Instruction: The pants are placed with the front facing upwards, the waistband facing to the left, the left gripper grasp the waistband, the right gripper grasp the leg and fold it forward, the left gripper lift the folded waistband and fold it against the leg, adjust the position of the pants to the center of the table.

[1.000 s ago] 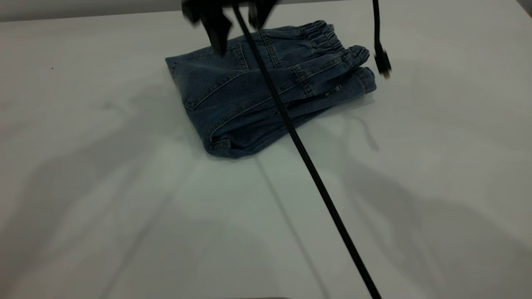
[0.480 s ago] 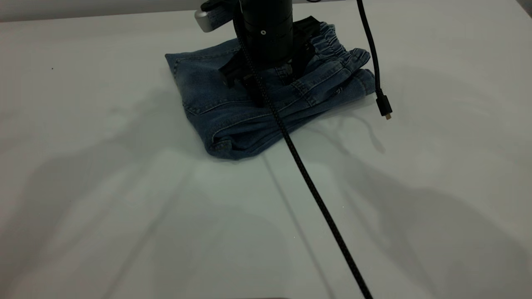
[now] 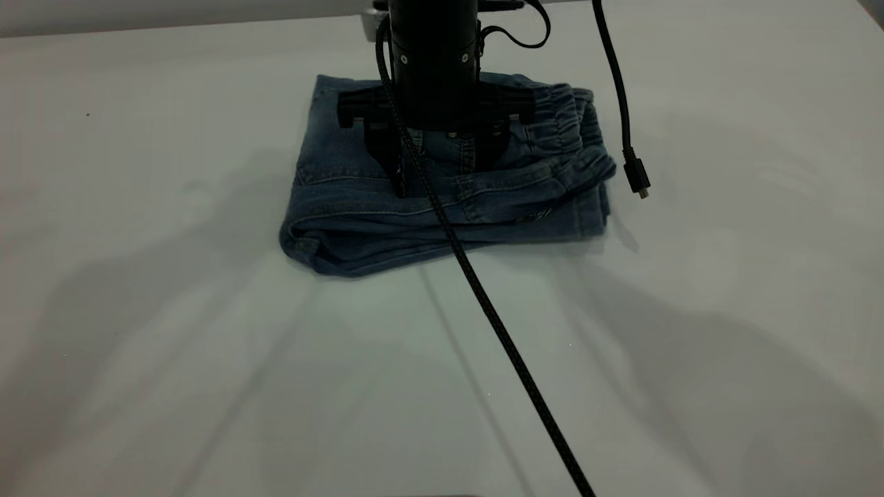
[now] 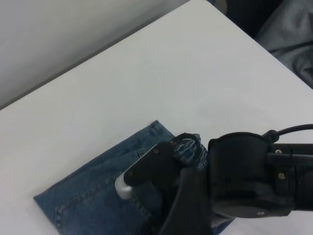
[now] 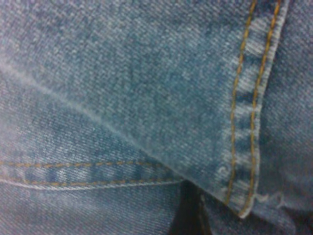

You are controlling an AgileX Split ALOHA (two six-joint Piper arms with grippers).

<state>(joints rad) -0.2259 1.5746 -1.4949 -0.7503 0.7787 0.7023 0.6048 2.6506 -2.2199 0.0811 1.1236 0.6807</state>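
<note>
The pants lie folded into a compact blue denim bundle on the table, toward its far side. The ruched waistband lies on top at the bundle's right end. My right gripper stands straight down on the bundle, open, with its two fingers spread and pressing into the denim. The left wrist view shows this same gripper from behind on the pants, with the waistband peeking out. Denim and orange stitching fill the right wrist view. My left gripper shows nowhere.
A black braided cable runs from the right arm across the table toward the near edge. A loose cable with a plug dangles just right of the pants. Beyond the table's edge lie dark shapes.
The right gripper came down onto the folded pants and turned them. The bundle, lying askew before, now sits square and a little closer to the near side.
</note>
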